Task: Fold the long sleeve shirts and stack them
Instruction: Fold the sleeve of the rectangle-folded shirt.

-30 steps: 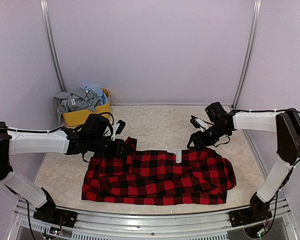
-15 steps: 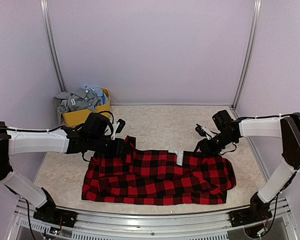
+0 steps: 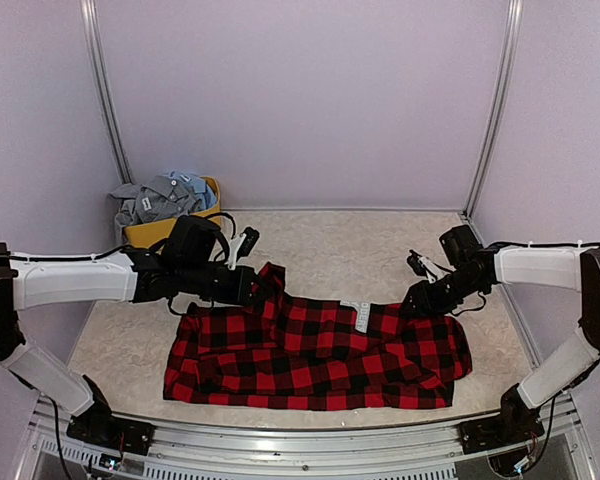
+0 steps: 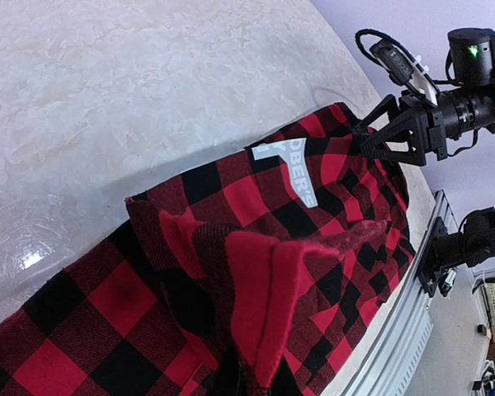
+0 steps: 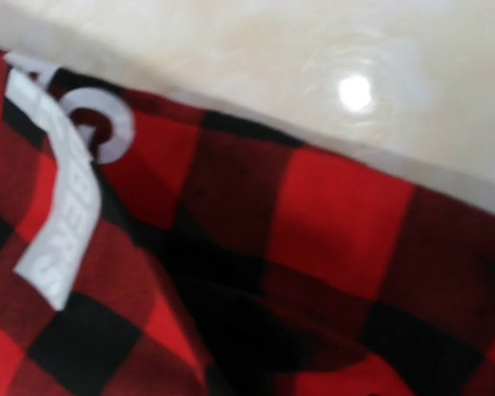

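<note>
Flannel shirt [image 3: 320, 350] is pinched at a raised fold in the left gripper [image 3: 258, 287], jaws closed on the cloth. Outward it lies flat toward the right gripper [image 3: 417, 303], whose spread jaws touch its far edge, empty, just beyond the white label [image 3: 361, 315]. Behind the left gripper, grey and blue shirts [image 3: 162, 198] fill a yellow tub [image 3: 175, 236].

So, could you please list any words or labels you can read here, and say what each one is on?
"...ERS": the white label on the flannel shirt, left wrist view; the letters before it are creased and unsure.
Right wrist view: same label, blurred, nothing more legible.
On the grey and blue shirts in the yellow tub: no text readable.
</note>
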`<control>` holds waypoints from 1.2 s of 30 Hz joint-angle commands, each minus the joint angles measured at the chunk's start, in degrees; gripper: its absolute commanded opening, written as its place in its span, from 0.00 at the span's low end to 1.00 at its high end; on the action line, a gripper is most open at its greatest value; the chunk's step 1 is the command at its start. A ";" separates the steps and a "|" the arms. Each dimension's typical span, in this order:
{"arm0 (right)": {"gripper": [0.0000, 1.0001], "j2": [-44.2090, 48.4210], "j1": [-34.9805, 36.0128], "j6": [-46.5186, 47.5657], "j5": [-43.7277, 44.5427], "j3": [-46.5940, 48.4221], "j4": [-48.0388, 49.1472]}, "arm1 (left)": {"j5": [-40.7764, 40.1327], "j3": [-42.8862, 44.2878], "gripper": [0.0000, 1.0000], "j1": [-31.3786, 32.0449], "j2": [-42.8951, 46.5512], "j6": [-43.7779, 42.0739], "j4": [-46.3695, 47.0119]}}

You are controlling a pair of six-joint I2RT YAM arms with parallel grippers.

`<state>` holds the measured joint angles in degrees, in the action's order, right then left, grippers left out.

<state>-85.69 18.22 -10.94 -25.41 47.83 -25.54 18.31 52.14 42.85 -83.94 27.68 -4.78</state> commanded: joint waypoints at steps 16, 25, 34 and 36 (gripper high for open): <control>0.66 4.93 -0.82 -0.33 5.02 5.16 -2.00 | -2.83 -5.60 0.06 -0.40 8.84 13.44 -5.43; 0.66 3.91 -0.82 -0.55 3.87 3.85 -0.92 | -11.23 -8.83 0.14 -0.84 9.29 13.27 -11.04; 0.66 2.94 -0.82 -0.06 4.51 3.76 -1.31 | -18.95 -13.08 0.49 -0.92 14.71 15.78 -17.61; 0.66 2.69 -0.66 -0.03 4.83 3.76 -1.37 | -22.00 -12.55 0.56 -0.85 16.67 15.70 -19.00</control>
<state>-81.97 17.87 -11.55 -20.93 52.18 -26.70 3.25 39.46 42.28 -71.18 42.44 -19.59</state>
